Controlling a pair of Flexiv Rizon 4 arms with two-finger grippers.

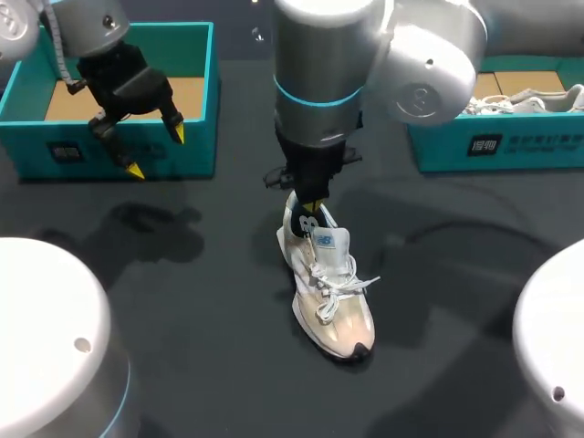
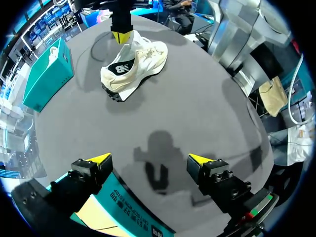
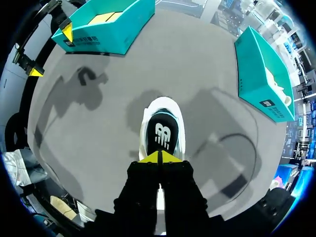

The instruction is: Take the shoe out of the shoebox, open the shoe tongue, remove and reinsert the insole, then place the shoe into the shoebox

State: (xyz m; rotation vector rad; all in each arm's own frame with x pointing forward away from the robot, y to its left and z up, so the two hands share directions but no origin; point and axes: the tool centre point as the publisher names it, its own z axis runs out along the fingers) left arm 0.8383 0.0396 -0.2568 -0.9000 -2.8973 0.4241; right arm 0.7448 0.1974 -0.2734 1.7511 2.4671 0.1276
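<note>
The cream mesh lace-up shoe (image 1: 333, 292) is seen upright on the dark table (image 1: 182, 301). The right wrist view shows the right gripper (image 3: 159, 157) with its tips pressed together at the dark logo-printed insole (image 3: 160, 133). Whether the insole is pinched cannot be made out. The left gripper (image 1: 157, 152) is spread wide and empty above the teal cardboard shoebox (image 1: 196, 91).

Robot lab: twin arms (image 1: 319, 82) over dark table (image 1: 182, 347) (teal shoeboxes (image 1: 205, 109)).
</note>
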